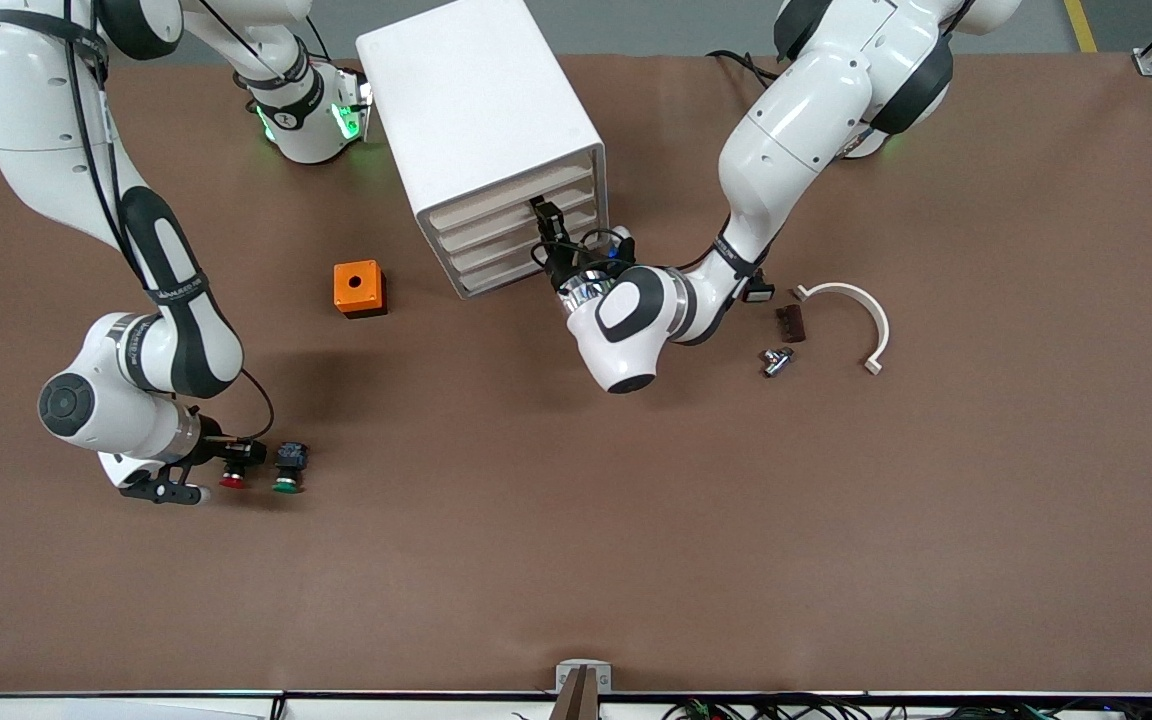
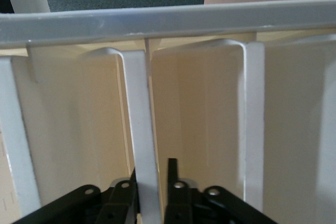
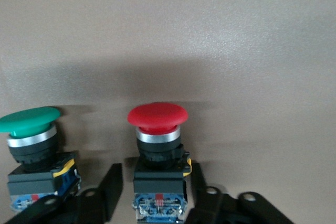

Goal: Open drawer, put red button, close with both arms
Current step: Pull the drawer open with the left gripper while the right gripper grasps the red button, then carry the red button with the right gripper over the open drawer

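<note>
The red button (image 3: pixel 157 116) lies on the brown counter (image 1: pixel 636 560) near the front camera, toward the right arm's end, just beside a green button (image 1: pixel 287 484). It looks small, light and rigid, its domed cap likely slippery; the squared black body is the surer hold. The right end effector (image 3: pixel 155 190) straddles that body with fingers spread, apparently not yet clamped. The matte counter looks grippy, with open room around. Farther off, the left end effector (image 1: pixel 546 228) pinches a lip of a drawer (image 2: pixel 142 145) in the white cabinet (image 1: pixel 476 110).
</note>
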`<state>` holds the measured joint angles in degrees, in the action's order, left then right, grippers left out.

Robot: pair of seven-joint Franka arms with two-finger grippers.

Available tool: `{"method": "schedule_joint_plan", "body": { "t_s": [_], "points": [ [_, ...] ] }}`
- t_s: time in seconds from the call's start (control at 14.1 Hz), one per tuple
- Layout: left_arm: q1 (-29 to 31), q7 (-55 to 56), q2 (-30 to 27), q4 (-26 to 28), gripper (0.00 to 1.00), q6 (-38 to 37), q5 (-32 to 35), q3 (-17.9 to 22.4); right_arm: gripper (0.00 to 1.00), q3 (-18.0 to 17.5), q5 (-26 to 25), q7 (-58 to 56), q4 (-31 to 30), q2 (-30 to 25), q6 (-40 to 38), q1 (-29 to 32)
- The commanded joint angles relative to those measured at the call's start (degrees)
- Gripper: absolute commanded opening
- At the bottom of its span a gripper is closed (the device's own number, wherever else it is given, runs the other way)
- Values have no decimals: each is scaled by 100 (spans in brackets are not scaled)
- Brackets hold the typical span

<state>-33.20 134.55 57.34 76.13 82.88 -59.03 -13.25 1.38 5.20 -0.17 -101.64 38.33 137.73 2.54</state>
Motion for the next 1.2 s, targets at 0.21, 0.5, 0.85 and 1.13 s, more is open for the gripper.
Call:
{"method": "schedule_joint_plan", "body": {
  "t_s": [0.21, 0.5, 0.85, 1.13],
  "points": [
    [94, 80, 23, -46, 6, -70, -117, 16, 0, -32, -106, 34, 22, -36, -53, 53],
    [226, 80, 14, -54, 6, -70, -135, 24, 0, -41, -27, 718, 48, -501, -842, 1],
    [691, 80, 14, -72, 8, -70, -135, 24, 0, -76, -27, 2052, 48, -1283, -1941, -341],
    [1061, 54, 14, -98, 9, -70, -126, 24, 0, -85, 234, 3476, 39, -1889, -2723, -991]
  ]
}}
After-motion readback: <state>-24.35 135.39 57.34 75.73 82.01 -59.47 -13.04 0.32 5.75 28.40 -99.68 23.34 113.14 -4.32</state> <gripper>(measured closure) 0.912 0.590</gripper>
